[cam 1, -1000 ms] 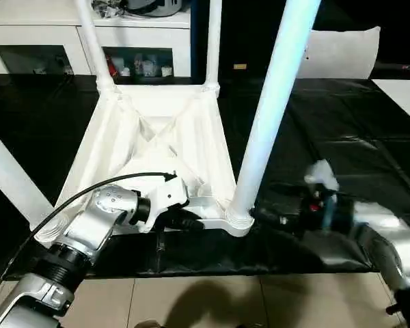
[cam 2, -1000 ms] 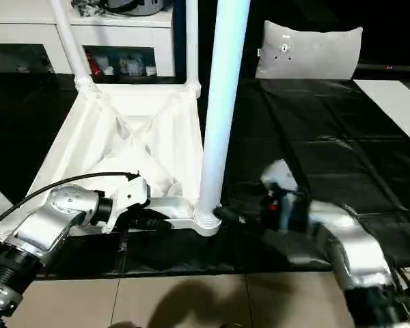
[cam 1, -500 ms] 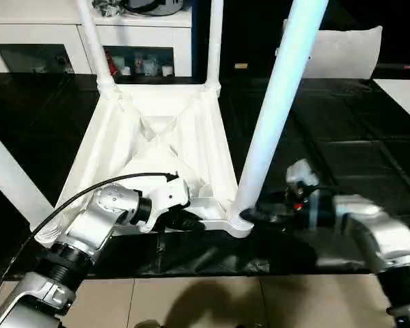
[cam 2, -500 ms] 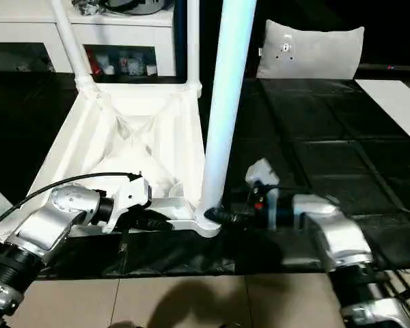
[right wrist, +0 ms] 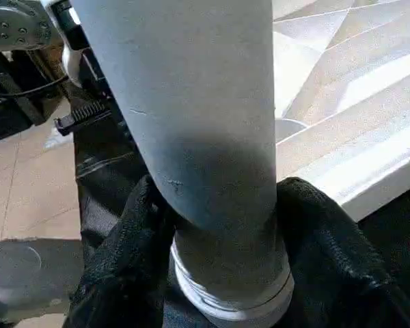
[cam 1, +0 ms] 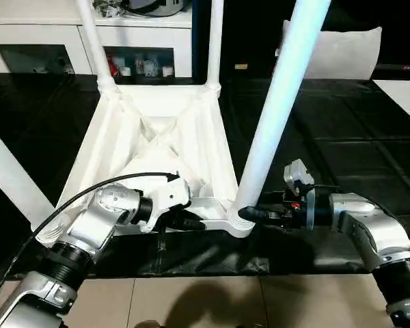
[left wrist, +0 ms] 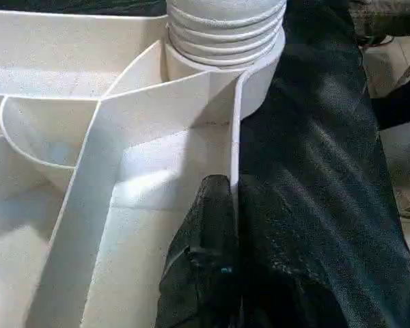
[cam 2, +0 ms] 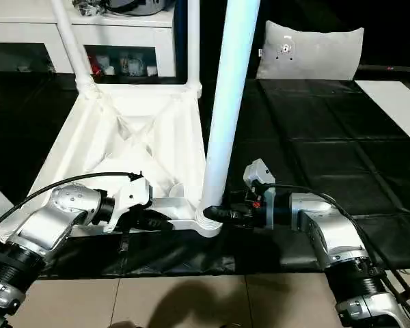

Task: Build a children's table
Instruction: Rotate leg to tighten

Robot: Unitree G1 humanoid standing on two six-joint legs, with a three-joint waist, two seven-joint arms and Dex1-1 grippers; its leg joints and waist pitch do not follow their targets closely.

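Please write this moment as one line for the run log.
stage: near-right leg standing in corner socket | left pincer: shut on tabletop rim | right pincer: fingers around leg base | tabletop: underside up

1 tabletop (cam 1: pixel 157 130), 4 legs (cam 1: pixel 277 109), 2 grippers (cam 1: pixel 249 213)

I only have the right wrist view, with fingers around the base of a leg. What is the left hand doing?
Observer: The left hand is shut on the near rim of the tabletop, beside that leg's socket.
Operator: Which corner is my leg in?
Observer: Your near right leg stands in the near right corner socket.
Operator: Are the other legs in?
Observer: The far left leg, far right leg and near left leg all stand at their corners.
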